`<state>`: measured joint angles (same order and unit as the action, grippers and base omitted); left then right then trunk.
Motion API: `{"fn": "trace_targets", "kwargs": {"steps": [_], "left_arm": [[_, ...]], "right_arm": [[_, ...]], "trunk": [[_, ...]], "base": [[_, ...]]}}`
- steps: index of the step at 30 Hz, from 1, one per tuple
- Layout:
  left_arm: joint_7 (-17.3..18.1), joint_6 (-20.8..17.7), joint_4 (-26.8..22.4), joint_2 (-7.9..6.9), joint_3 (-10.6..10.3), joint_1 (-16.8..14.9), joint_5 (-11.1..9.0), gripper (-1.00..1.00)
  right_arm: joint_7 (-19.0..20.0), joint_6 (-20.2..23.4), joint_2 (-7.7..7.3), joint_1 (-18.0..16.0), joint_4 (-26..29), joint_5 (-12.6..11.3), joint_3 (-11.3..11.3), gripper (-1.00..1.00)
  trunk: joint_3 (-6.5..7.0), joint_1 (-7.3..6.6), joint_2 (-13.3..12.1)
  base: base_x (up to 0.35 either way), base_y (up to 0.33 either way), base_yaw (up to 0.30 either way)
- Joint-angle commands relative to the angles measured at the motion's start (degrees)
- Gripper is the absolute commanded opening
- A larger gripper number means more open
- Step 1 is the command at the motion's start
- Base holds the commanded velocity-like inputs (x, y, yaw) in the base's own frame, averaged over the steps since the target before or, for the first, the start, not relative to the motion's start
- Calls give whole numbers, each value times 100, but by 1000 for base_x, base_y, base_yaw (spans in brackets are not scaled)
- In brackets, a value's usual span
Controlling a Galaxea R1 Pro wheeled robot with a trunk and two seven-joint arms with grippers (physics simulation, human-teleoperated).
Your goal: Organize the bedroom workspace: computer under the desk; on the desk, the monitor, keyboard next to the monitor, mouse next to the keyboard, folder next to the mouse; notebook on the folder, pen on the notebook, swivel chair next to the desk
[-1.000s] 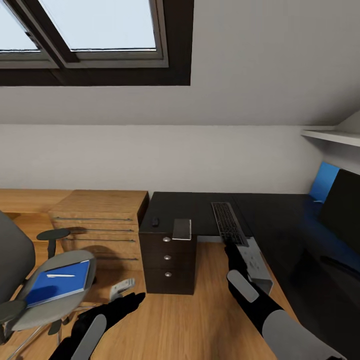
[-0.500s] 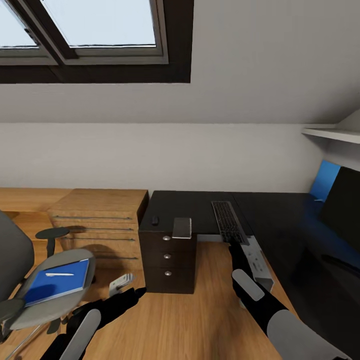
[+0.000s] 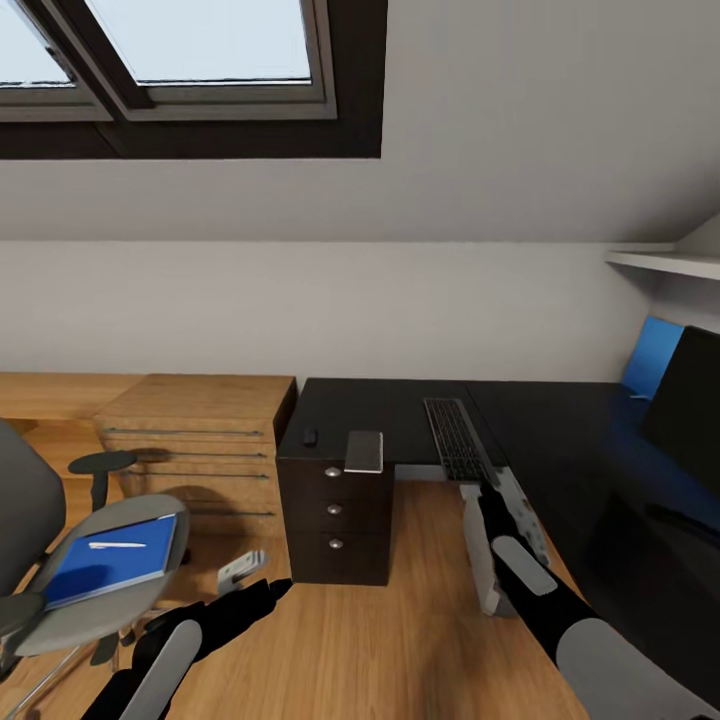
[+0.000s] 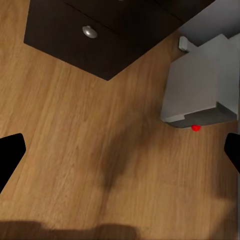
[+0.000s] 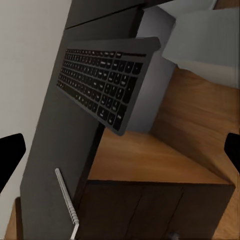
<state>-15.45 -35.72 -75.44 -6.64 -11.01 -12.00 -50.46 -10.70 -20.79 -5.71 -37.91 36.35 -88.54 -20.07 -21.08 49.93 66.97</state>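
Both arms low in front of the matt black L-shaped desk (image 3: 400, 410), nothing in either gripper.

Head view: the slim silver-grey keyboard with dark keys (image 3: 457, 440) lies on the desk with its near end over the edge; the small dark mouse (image 3: 310, 437) and the thin dark grey notebook (image 3: 364, 451) sit on the black drawer unit with silver knobs (image 3: 335, 525). The light grey tower computer (image 3: 500, 535) stands on the wood floor beside the right gripper (image 3: 487, 500) — whether they touch I cannot tell. The flat bright blue folder (image 3: 110, 558), with a white pen (image 3: 116, 545) on it, rests on the grey swivel chair (image 3: 95, 590), beside the left gripper (image 3: 262, 590). The black monitor (image 3: 690, 400) stands at the right.

Left wrist view: fingertips (image 4: 10, 152) wide apart and empty over open floor, the drawer unit and computer near.

Right wrist view: fingers (image 5: 10, 150) spread wide, empty — the keyboard overhangs the desk edge ahead.
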Motion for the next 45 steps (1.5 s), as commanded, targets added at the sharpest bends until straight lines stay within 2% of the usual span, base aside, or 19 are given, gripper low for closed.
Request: {"fn": "trace_targets", "kwargs": {"steps": [1, 6, 9, 29, 34, 38, 45], "left_arm": [[-59, -5, 8, -3, -13, -4, -61, 100], [-60, 2, 150, 1, -11, -4, -58, 100], [-62, 3, 167, 3, -13, -4, -55, 100], [-59, 8, 165, -17, 3, -4, -53, 100], [-48, 0, -102, -14, -3, -4, -55, 100], [-47, -4, -278, -13, -6, 3, -64, 100], [-53, -5, -296, -13, -6, 2, -68, 100]], "right_arm": [[-29, 37, -12, -6, -19, -46, 13, 100], [-29, 305, -17, -6, -68, -62, 213, 100], [-29, 351, -12, -6, -73, -61, 245, 100], [-16, 368, -17, -6, -68, -41, 260, 100], [315, 380, -21, -3, -69, -51, 258, 100], [752, 646, -25, 2, -75, -21, 256, 100], [824, 679, -29, 4, -78, -9, 256, 100]], "trunk": [[-26, 23, 46], [-115, 133, 247], [-169, 199, 367], [-528, 638, 1169], [-618, 748, 1370], [-690, 836, 1530], [-816, 989, 1811]], "base": [[0, 0, 0], [0, 0, 0], [0, 0, 0], [0, 0, 0], [0, 0, 0], [0, 0, 0], [0, 0, 0]]}}
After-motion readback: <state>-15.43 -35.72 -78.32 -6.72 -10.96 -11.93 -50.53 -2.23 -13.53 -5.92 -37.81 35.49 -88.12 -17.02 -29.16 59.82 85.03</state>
